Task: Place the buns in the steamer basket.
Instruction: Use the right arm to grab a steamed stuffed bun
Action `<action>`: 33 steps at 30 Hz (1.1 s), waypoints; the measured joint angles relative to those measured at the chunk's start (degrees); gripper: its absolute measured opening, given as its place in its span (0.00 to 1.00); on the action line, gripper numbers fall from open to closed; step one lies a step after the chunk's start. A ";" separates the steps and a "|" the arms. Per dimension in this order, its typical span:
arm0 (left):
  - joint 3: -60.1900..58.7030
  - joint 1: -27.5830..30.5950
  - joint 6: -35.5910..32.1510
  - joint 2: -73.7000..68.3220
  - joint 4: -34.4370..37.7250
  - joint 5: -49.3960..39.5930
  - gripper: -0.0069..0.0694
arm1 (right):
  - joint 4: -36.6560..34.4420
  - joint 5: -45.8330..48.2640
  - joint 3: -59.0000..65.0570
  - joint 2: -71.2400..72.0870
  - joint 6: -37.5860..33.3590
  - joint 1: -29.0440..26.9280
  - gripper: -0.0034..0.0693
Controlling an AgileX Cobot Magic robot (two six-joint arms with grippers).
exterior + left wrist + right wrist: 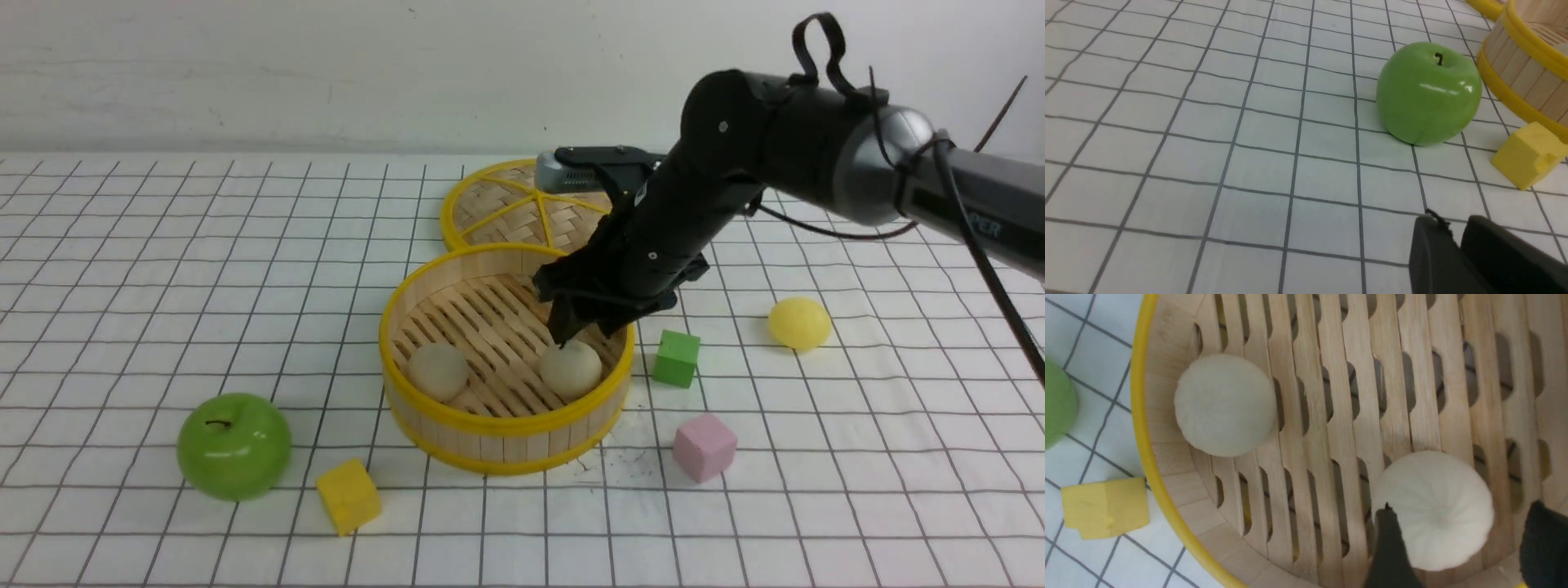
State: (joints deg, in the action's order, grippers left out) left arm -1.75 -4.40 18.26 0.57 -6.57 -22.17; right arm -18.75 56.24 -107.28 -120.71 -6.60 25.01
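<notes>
Inside steamer basket, right fingers wide around bun; green cube just outside.

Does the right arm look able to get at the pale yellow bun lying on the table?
Probably yes. The yellow bun lies in the open on that arm's side, apart from the green cube, and the right hand stands open over the steamer basket, gripping nothing.

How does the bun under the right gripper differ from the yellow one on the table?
The beige bun lies inside the steamer basket; the yellow bun sits outside it on the table. The open right gripper stands over the beige bun; nothing touches the yellow bun. One is matte beige, the other pale yellow. Both are small round balls.
</notes>
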 joint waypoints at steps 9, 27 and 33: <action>0.00 0.00 0.00 0.00 0.00 0.00 0.23 | 3.39 6.13 -8.40 0.17 0.69 -7.72 0.61; 0.00 0.00 0.00 0.00 0.00 0.00 0.24 | 4.56 3.38 -1.91 -0.89 1.71 -22.58 0.42; 0.00 0.00 0.00 0.00 0.00 0.00 0.25 | 5.41 2.57 -1.84 -4.11 1.71 -22.72 0.39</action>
State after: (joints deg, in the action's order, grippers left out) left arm -1.75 -4.40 18.26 0.57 -6.57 -22.17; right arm -13.34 58.81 -109.12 -124.82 -4.89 2.29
